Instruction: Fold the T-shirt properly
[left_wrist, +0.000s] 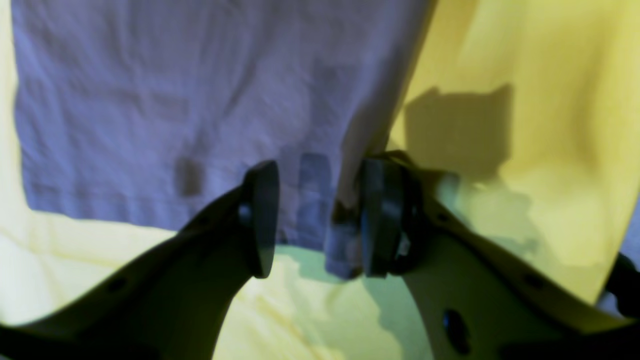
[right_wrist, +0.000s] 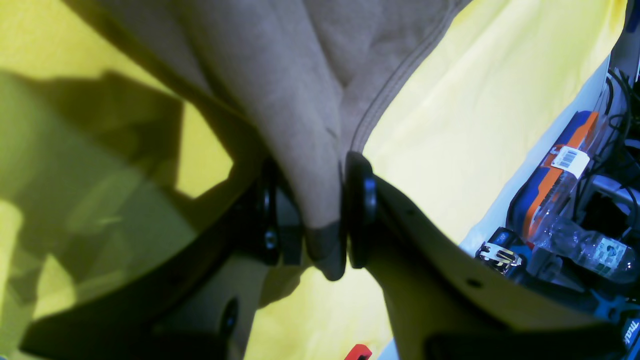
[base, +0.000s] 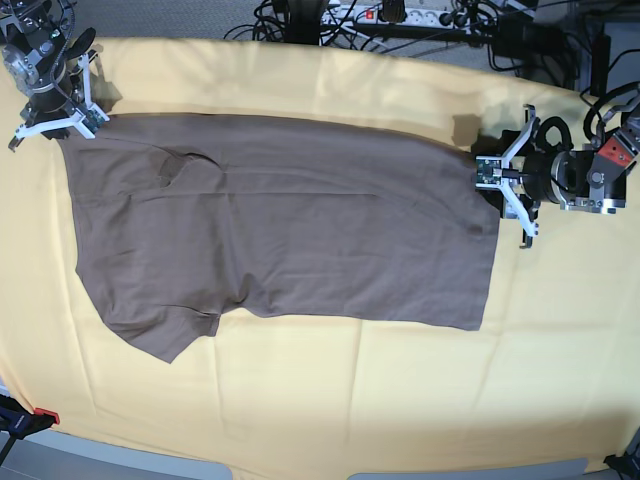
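The taupe T-shirt (base: 290, 230) lies partly on the yellow cloth (base: 350, 400), its far edge raised, hem toward the right, sleeves toward the left. At the hem's far corner, my left gripper (base: 498, 183) stands open. In the left wrist view the shirt (left_wrist: 175, 100) fills the top, and my left gripper (left_wrist: 317, 215) has its pads apart, the corner of the hem resting against the right pad. My right gripper (base: 55, 122) is at the shirt's far left corner. Seen from the right wrist, my right gripper (right_wrist: 312, 220) is shut on a fold of the shirt (right_wrist: 310, 75).
Cables and a power strip (base: 400, 15) run along the far edge. A red clamp (base: 45, 415) sits at the near left corner. Off the cloth's edge lie an orange-and-blue package (right_wrist: 555, 175) and a plastic bottle (right_wrist: 585, 240).
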